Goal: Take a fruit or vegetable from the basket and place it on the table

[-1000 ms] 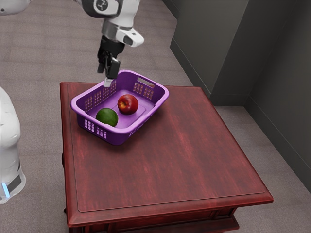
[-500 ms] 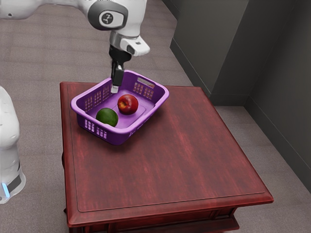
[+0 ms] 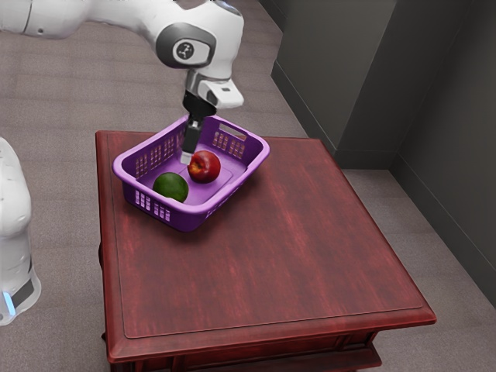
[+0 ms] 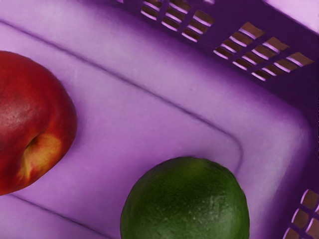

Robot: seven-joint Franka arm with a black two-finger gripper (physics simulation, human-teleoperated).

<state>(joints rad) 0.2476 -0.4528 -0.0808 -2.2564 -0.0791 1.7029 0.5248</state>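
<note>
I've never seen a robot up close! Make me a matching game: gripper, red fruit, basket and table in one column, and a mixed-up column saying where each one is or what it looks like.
Column one
1. Gripper
2. Red fruit
3. Basket
4. Table

Column two
A. Purple, with rows of small openings in its walls
B. Dark red, with the basket standing on it
C. Pointing down over the inside of the basket
D. Lying in the basket, with a yellowish patch on its skin

Right pairs: 1-C, 2-D, 3-A, 4-B
</note>
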